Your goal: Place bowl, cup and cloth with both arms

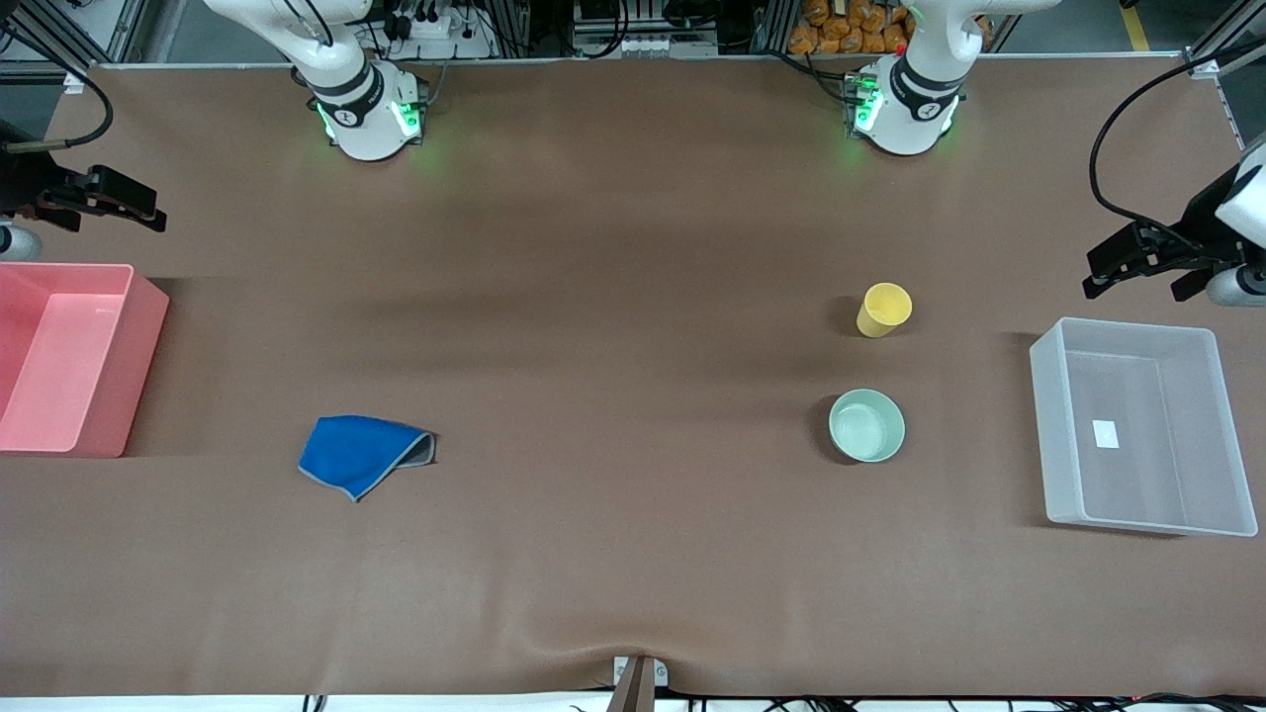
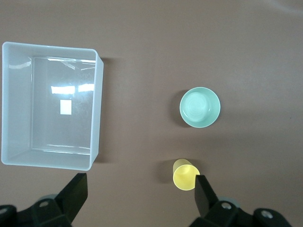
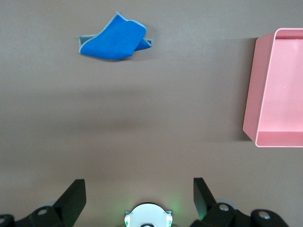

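Note:
The pale mint green bowl [image 1: 867, 425] stands on the brown table toward the left arm's end. The yellow cup [image 1: 883, 310] stands upright just farther from the front camera than the bowl. The folded blue cloth [image 1: 361, 455] lies toward the right arm's end. My left gripper [image 1: 1137, 282] hangs open and empty, high over the table beside the clear bin. Its wrist view shows the bowl [image 2: 200, 107], the cup [image 2: 185, 174] and its open fingers [image 2: 78, 189]. My right gripper [image 1: 104, 213] hangs open and empty high beside the pink bin; its wrist view shows the cloth [image 3: 113, 40].
A clear plastic bin [image 1: 1053, 435] with a white label inside stands at the left arm's end, also in the left wrist view [image 2: 97, 104]. A pink bin [image 1: 138, 376] stands at the right arm's end, also in the right wrist view [image 3: 251, 90]. Both arm bases stand along the table's back edge.

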